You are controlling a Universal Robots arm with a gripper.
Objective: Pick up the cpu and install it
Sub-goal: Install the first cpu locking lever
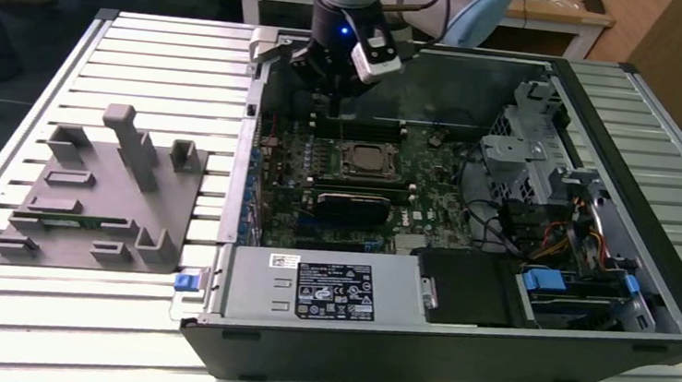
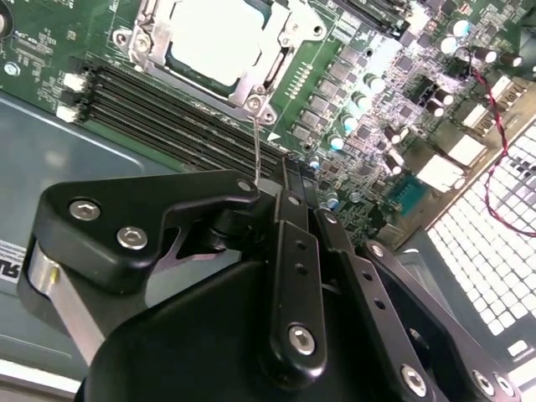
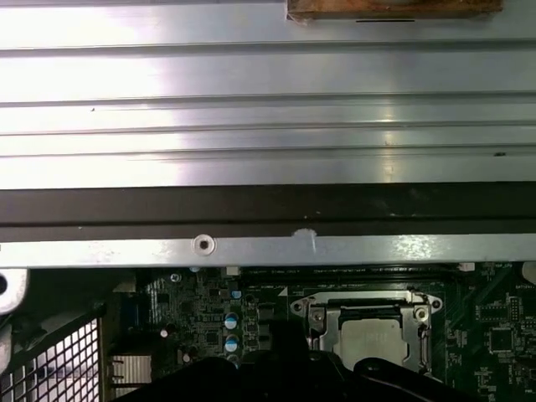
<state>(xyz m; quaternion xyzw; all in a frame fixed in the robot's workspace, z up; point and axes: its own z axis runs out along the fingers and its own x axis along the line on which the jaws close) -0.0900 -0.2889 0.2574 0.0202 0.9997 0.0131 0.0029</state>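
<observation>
- The worktop [image 1: 143, 44], a slatted metal surface, carries an open computer case [image 1: 638, 180] and, on the exterior view's left, a grey plastic holder [image 1: 91, 215].
- Inside the case lies the green motherboard [image 1: 435, 176], with its socket frame [image 2: 289, 38] near the middle.
- The end effector [image 1: 331, 88] hangs over the case's far edge, beyond the socket. In the second wrist view its black fingers [image 2: 289, 243] look drawn together with nothing between them.
- The cpu [image 1: 364, 159] sits flat in the socket, silvery top up, apart from the end effector and lying just towards the camera from it in the exterior view; being square, it has no long axis.
</observation>
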